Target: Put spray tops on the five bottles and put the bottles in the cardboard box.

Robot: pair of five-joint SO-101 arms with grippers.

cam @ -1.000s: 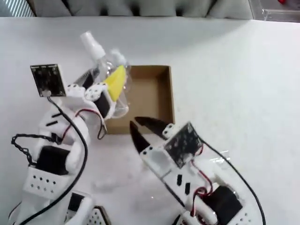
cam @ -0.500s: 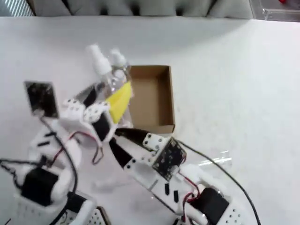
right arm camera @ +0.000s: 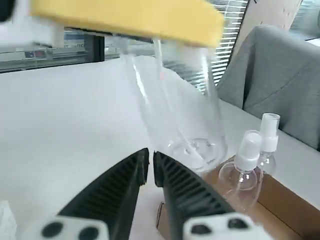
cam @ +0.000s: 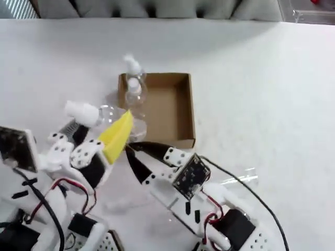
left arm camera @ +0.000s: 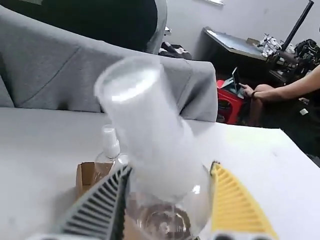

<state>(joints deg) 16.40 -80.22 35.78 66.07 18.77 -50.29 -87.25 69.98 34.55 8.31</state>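
High view: L arm's left gripper [cam: 102,119] sits front-left of the cardboard box [cam: 167,112], fingers clamped on the clear bottle [cam: 108,113] near its neck. One finger is yellow ribbed plastic, the other dark and partly hidden. The bottle's long axis lies nearly flat. Its white spray top [cam: 78,110] points away from the box and its base is toward the box's front-left corner. The body is see-through, so its outline is hard to trace. The box is square, open, brown, w/ two more bottles [cam: 135,90] upright in its rear-left corner. The right gripper [cam: 127,149] is just in front of the box. Its black fingers are almost closed, tips a slit apart, nothing betw. them. The white bench [cam: 251,78] carries it all.

Left wrist view: the spray top [left arm camera: 140,115] is a blurred white cylinder, w/ the bottle's round shoulder [left arm camera: 165,210] betw. the dark and yellow ribbed fingers. A box corner [left arm camera: 87,172] and one capped bottle [left arm camera: 111,145] lie beyond, partly cut off.

Right wrist view: the black ribbed fingers [right arm camera: 120,185] of the right gripper [right arm camera: 150,157] are nearly shut. The clear bottle [right arm camera: 175,110] is held under the yellow finger, base just past the black tips; contact can't be told. The two more bottles [right arm camera: 247,170] stand in the box [right arm camera: 285,200].
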